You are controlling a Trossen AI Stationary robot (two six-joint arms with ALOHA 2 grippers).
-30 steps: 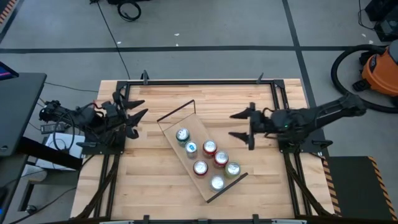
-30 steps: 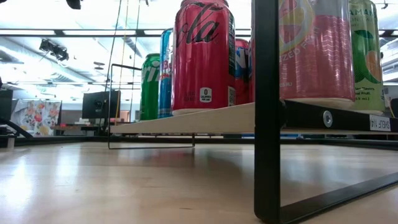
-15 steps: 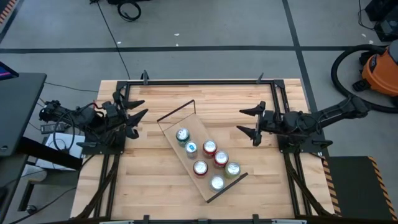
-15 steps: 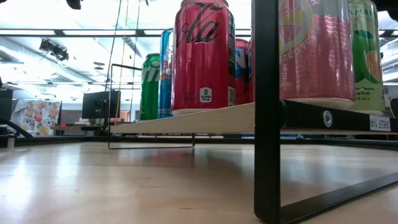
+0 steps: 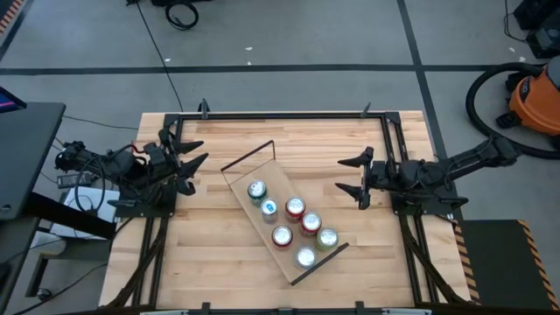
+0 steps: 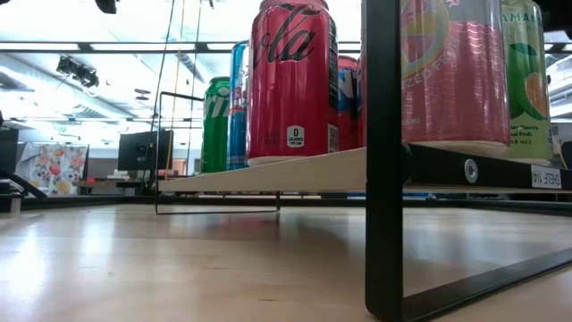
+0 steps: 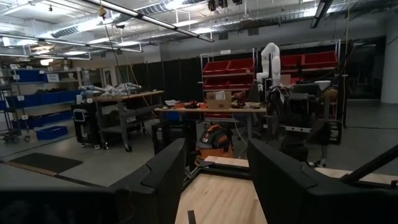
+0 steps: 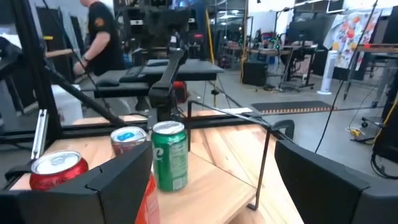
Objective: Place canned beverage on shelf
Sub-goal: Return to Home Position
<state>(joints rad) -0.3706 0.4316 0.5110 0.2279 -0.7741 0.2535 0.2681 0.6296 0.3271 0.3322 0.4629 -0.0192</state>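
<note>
Wooden tabletop [image 5: 210, 254]: shelf [image 5: 254, 172] holds upright cans [image 5: 296, 207]; left claw [image 5: 200, 150], right claw [image 5: 339, 174] both spread, apart from shelf.

7 cans [image 5: 295, 207], 1 shelf [image 5: 278, 185], 1 table [image 5: 219, 254]. 2 grippers: 1 left gripper [image 5: 205, 150], 1 right gripper [image 5: 339, 174]. 1 vacuum [image 5: 535, 101]. 1 person [image 8: 99, 34].

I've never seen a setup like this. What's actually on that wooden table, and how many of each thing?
Shelf: 1
Drink cans: 7, all standing on it
Robot pincers: 2, the left pincer and the right pincer, both open and holding nothing
Total: 10
</note>
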